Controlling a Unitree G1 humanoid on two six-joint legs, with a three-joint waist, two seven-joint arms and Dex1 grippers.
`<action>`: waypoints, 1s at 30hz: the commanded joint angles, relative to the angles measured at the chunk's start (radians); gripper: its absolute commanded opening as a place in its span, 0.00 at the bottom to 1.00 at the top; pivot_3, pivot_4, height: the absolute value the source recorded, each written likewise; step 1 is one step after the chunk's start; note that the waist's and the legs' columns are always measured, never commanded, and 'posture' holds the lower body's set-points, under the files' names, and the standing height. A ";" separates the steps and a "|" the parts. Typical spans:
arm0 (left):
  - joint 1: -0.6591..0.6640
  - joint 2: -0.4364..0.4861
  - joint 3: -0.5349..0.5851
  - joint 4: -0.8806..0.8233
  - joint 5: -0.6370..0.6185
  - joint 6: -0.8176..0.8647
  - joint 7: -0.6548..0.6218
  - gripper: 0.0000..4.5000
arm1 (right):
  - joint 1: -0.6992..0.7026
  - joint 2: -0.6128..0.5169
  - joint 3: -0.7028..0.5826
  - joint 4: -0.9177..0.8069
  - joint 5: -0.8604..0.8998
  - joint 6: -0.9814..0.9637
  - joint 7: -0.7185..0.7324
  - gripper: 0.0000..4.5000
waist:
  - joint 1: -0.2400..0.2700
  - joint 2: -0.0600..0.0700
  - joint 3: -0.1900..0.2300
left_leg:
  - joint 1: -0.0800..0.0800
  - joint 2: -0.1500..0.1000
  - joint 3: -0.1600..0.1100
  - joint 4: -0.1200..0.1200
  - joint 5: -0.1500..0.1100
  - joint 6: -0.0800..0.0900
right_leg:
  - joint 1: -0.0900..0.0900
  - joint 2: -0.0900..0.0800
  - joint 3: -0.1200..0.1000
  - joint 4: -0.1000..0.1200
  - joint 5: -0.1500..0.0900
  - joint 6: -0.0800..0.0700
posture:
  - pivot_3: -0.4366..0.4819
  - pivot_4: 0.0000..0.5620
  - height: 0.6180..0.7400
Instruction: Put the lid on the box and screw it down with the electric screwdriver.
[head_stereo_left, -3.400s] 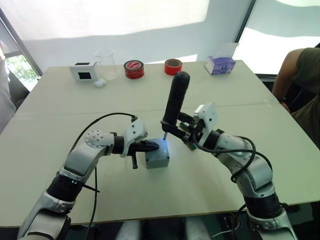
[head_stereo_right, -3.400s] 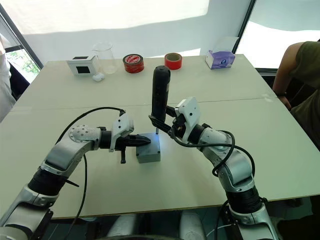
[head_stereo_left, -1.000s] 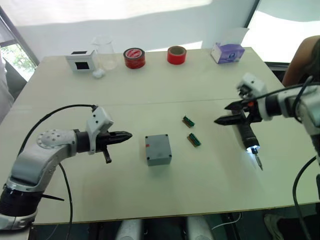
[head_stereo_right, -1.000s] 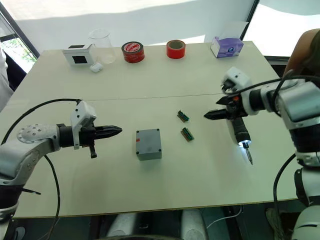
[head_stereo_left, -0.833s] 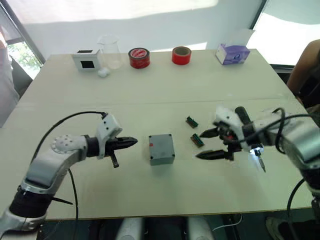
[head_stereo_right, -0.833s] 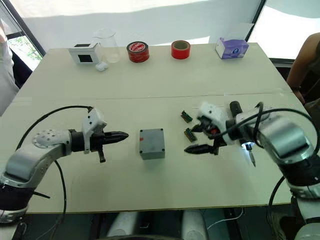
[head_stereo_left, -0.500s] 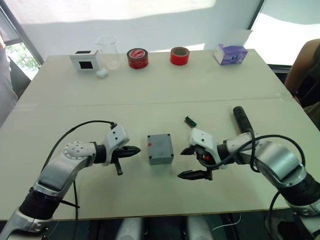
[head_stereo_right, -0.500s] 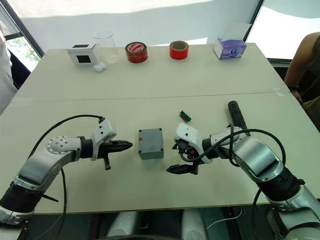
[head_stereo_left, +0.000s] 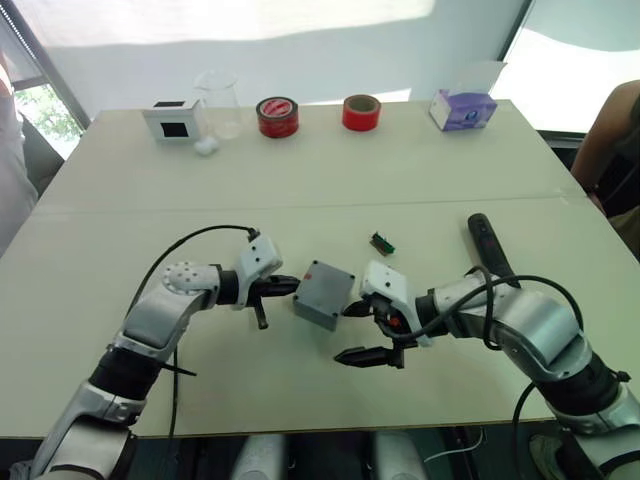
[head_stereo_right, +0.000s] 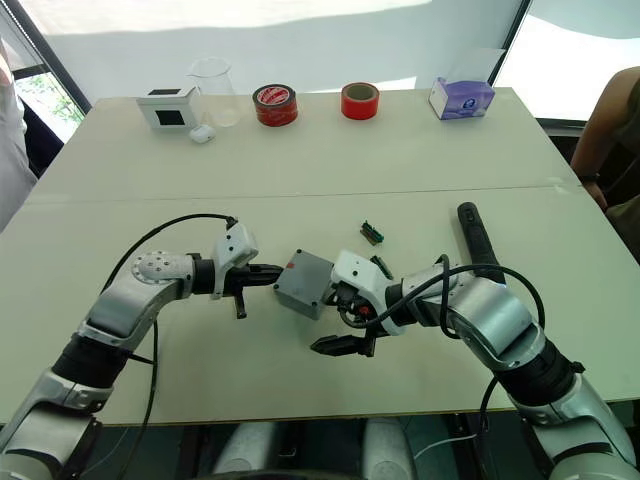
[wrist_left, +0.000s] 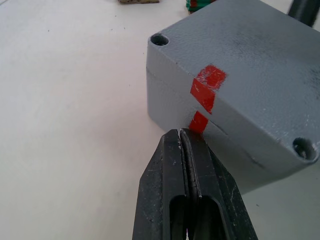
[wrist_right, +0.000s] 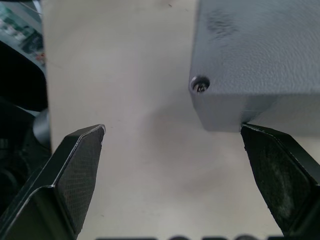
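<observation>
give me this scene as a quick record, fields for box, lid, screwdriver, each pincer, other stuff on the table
box: grey box mid-table, turned askew, red mark on the side facing the left arm
lid: lid seated on the box, a screw showing in one corner hole
electric screwdriver: electric screwdriver lying on the table by the right arm, not held
left pincer: left pincer shut, tip at the box's red mark
right pincer: right pincer open, one finger at a box corner
other: two tape rolls, beaker, tissue box, white box along the far edge

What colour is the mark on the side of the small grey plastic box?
Red, on the small grey plastic box; clearest in the left wrist view.
</observation>
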 joint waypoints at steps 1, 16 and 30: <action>-0.024 0.005 0.011 0.033 0.021 -0.047 -0.025 0.00 | -0.008 -0.002 -0.065 -0.049 0.041 0.016 -0.022 0.99 | -0.001 0.000 0.000 | 0.000 0.000 0.000 0.000 0.000 0.000 | 0.000 0.000 0.000 0.000 0.000 0.000 | 0.48 0.27 1.00; 0.221 0.162 0.085 -0.310 -0.095 0.174 -0.071 0.00 | -0.083 -0.101 0.028 0.173 -0.224 -0.318 0.025 0.99 | -0.016 0.000 0.000 | -0.001 0.001 0.000 0.008 -0.002 0.003 | 0.001 0.000 0.001 0.002 0.000 0.000 | 0.48 0.27 1.00; 0.153 0.052 0.049 -0.260 -0.059 0.155 0.013 0.00 | -0.038 -0.064 0.039 0.091 -0.185 -0.263 0.077 0.99 | -0.014 -0.001 0.000 | -0.001 0.001 0.000 0.010 -0.002 0.003 | 0.002 0.000 0.001 0.003 0.000 0.000 | 0.48 0.27 1.00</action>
